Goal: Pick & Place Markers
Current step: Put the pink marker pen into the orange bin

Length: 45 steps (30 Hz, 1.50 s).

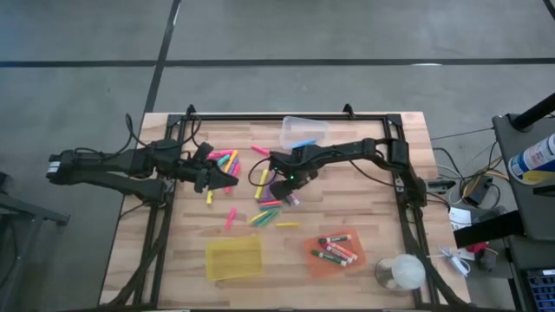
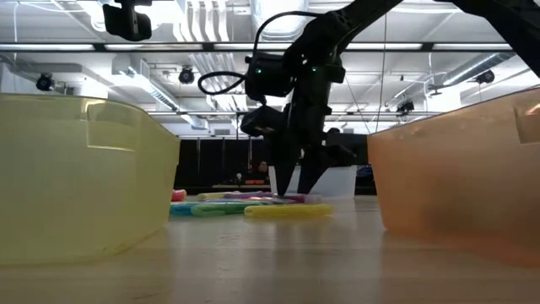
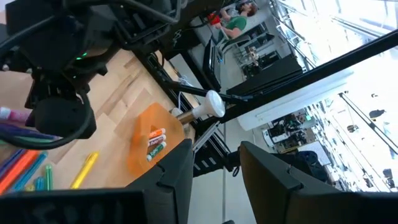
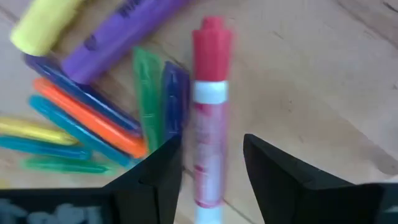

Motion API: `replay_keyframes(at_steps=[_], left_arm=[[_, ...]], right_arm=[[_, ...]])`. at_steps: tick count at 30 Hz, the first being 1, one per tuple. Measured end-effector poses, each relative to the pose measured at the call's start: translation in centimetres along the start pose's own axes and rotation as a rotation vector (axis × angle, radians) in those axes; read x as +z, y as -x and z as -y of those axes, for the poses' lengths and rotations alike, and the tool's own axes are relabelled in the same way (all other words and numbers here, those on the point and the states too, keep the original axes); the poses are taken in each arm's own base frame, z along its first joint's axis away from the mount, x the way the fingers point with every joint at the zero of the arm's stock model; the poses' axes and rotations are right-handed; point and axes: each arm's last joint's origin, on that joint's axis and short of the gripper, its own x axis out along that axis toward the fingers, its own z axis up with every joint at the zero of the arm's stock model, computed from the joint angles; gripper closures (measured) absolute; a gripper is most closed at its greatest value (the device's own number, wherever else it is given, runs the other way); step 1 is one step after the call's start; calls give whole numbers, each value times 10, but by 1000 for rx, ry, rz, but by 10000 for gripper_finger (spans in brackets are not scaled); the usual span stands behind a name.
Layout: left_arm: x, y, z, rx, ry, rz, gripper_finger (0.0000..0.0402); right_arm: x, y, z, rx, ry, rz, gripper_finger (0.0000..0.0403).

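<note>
Wooden desk carries the whole job, with a yellow bin and an orange bin near the front edge and a clear bin at the back. Between them the markers lie scattered in a loose pile at mid-desk. The right hand hangs over that pile, far nearer to it than the left hand, which waits just beside the pile's left edge, fingers parted and holding nothing. In the right wrist view a white-barrelled marker with a red cap lies flat on the wood straight ahead of the right hand, its long axis running between the two fingers, which stand wide on either side and grip nothing yet. Just beside it lie slim green, blue and orange pens.
</note>
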Motion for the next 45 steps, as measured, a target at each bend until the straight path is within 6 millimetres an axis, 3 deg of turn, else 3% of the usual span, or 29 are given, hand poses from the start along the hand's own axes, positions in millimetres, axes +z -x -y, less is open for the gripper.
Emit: replay_keyframes(at_steps=[7, 19, 26, 37, 45], left_arm=[[0, 0, 0, -1, 2, -1, 273], [0, 0, 0, -1, 1, -1, 273], [0, 0, 0, -1, 0, -2, 273], [0, 0, 0, -2, 0, -2, 273], [0, 0, 0, 0, -6, -3, 273]], right_arm=[[-1, 0, 3, -56, 27, 12, 267], [-6, -3, 12, -126, 123, -10, 354], [-8, 2, 12, -143, 202, -36, 354], [-33, 64, -4, -90, 405, 5, 354], [-87, 114, -24, -35, 631, 27, 354]])
